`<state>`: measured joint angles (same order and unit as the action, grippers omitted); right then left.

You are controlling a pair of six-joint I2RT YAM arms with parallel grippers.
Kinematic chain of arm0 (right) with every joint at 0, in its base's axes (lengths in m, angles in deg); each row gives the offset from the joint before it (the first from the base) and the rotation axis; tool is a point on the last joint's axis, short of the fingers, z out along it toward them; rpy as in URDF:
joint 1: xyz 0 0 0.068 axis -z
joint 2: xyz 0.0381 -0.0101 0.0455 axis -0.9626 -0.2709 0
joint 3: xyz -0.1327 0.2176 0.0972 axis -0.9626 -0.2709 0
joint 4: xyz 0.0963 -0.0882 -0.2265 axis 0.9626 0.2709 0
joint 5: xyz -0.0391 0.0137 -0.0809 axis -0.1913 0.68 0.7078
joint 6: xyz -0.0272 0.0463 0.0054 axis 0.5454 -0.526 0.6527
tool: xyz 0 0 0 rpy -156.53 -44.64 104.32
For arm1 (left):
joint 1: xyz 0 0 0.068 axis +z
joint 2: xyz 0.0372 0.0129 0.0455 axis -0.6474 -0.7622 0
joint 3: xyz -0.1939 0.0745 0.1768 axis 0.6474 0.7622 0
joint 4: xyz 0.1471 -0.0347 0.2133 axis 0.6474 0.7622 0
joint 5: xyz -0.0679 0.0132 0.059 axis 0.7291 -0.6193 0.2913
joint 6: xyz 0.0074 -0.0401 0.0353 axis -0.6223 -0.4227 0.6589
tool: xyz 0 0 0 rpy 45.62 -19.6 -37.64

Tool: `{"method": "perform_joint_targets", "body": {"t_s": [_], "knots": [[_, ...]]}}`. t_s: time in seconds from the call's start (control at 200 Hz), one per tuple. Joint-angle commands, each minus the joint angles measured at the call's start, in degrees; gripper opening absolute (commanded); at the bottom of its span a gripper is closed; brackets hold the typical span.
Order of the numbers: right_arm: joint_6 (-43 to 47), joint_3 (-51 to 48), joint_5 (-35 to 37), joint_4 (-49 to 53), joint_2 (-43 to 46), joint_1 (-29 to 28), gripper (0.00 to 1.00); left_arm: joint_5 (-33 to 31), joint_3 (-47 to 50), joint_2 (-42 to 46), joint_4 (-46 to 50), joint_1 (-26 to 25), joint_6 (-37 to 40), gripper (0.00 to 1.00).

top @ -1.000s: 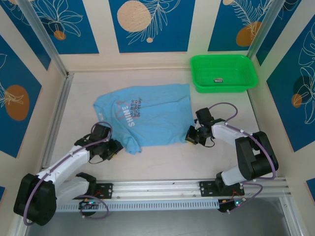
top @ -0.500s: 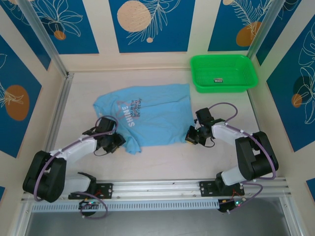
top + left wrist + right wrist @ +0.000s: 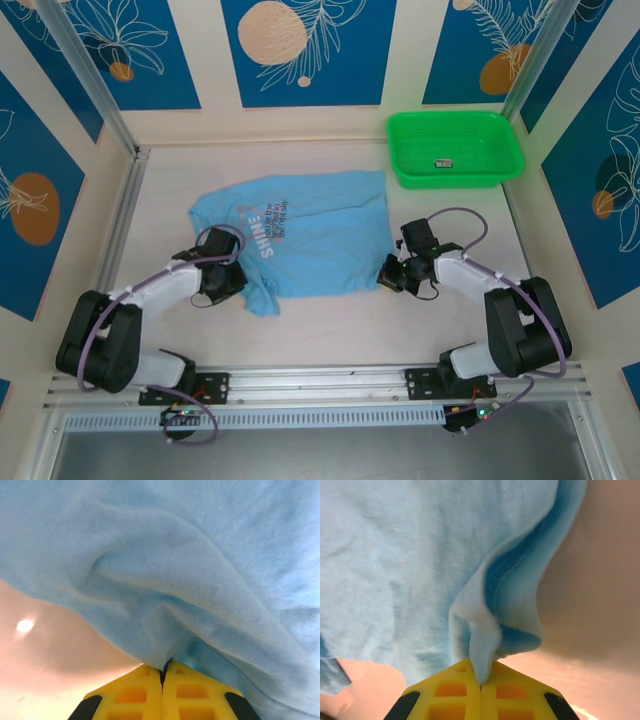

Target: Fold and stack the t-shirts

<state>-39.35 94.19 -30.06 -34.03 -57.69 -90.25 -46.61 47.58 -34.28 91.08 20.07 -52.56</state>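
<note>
Both my arms stretch low across the table point(image 3: 330, 330). My left gripper point(image 3: 236, 283) clamps the t-shirt point(image 3: 320, 235) at its near-left corner, my right gripper point(image 3: 390, 274) at its near-right corner; it lies spread mid-table.

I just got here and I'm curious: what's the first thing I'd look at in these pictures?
A big sky-blue t-shirt lies spread in the middle of the table, the left gripper pinching its near left corner and the right gripper its near right corner. A bright green basket sits at the far right.

green basket point(image 3: 480, 150) (far right corner), pale table point(image 3: 330, 330)
</note>
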Motion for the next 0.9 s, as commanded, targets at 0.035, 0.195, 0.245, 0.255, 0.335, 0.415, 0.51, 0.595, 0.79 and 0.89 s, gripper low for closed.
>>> {"method": "perform_joint_targets", "body": {"t_s": [0.035,0.195,0.245,0.255,0.335,0.415,0.51,0.595,0.79,0.89], "knots": [[0.87,-1.29,-3.14,0.86,3.75,1.19,0.0,-5.22,-5.79,9.1,12.31,0.98,5.7,0.0],[0.78,-1.48,-4.39,0.62,5.16,1.54,0.0,-7.56,-9.04,16.15,20.89,1.15,8.59,0.0],[0.75,-1.46,-4.87,0.51,5.05,1.51,0.0,-8.05,-9.03,17.39,22.55,1.1,8.92,0.0],[0.67,-1.47,-4.85,0.48,5.03,1.5,0.0,-8.17,-9.06,17.57,22.81,1.06,8.99,0.0],[0.61,-1.48,-4.91,0.27,4.87,1.47,0.0,-10.16,-8.46,18.13,24.86,1.19,9.36,0.0],[0.5,-1.3,-3.8,0.94,4.76,1.53,0.0,-13.98,-8.08,18.28,26.37,1.5,8.31,0.0],[0.47,-1.47,-3.5,0.89,4.68,1.64,0.0,-12.89,-6.89,18.34,23.27,2.02,7.56,0.02],[0.35,-1.39,-3.11,1.04,4.41,1.64,0.0,-13.49,-6.66,16.18,21.57,2.29,5.78,0.07],[0.08,-2.25,-2.02,1.23,5.1,1.98,0.0,-16.11,-6.61,10.77,17.56,6.62,3.0,0.33],[0.01,-2.64,-1.42,1.23,5.51,2.5,0.0,-17.27,-6.63,11.2,18.04,8.88,2.06,0.63]]}}
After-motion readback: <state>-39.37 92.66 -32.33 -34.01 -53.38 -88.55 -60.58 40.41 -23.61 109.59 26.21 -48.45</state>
